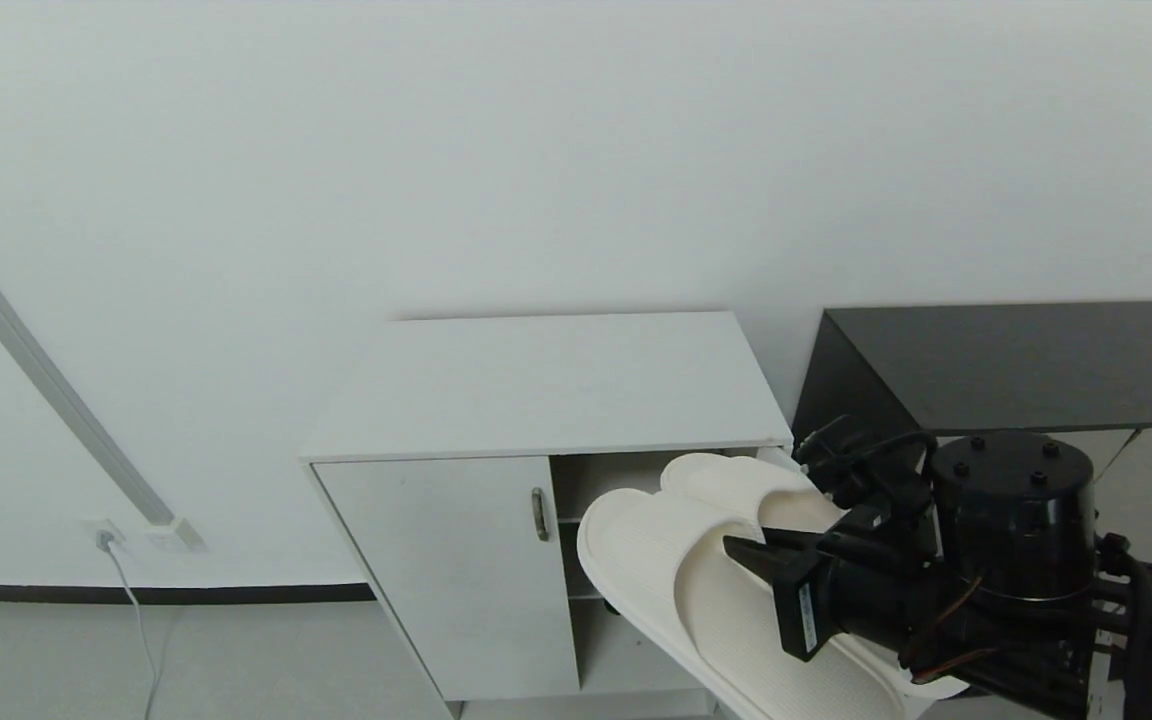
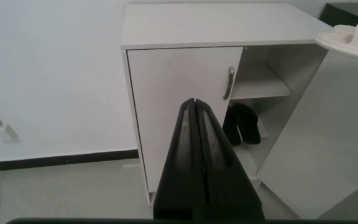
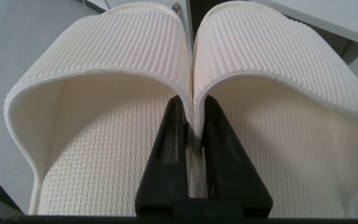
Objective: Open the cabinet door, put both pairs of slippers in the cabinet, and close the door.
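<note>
White slippers (image 1: 676, 570), the pair held side by side before the open right half of the cabinet (image 1: 546, 380). Right gripper (image 1: 738, 548) is clamped on their adjoining inner edges. Black slippers (image 2: 244, 124) lie on a lower shelf inside, near its edge beside the shut left door (image 2: 179, 93). Left gripper (image 2: 194, 104) is closed and empty, facing that door.

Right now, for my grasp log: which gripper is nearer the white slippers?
Right. The right gripper is clamped on the white slippers; the left gripper is shut, apart from them, facing the cabinet door.
</note>
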`<state>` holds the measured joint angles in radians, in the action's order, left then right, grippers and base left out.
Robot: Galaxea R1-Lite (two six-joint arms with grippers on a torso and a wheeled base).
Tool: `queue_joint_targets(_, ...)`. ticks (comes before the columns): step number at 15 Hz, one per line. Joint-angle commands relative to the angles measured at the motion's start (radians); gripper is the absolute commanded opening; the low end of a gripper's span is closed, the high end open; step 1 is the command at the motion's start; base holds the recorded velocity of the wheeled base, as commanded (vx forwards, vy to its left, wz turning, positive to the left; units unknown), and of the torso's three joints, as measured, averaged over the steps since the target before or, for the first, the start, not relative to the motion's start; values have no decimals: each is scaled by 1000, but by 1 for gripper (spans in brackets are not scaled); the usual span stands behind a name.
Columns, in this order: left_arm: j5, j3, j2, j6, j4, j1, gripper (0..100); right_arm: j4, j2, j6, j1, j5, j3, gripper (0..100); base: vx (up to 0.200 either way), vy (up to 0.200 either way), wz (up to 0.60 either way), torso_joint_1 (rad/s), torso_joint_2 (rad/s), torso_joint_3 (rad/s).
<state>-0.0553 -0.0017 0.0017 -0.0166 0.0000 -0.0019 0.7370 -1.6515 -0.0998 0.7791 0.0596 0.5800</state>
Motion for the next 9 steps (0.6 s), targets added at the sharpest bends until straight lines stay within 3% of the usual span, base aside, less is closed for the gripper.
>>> queue_joint_targets(1, 0, 0, 0, 0, 0, 0, 0, -1, -5, 0, 0, 0, -6, 0, 0, 0, 0, 0, 0, 0)
queue_joint_targets(9, 0, 0, 0, 0, 0, 0, 0, 1, -4, 8, 5, -1, -15, 0, 0, 0, 0, 0, 0, 0)
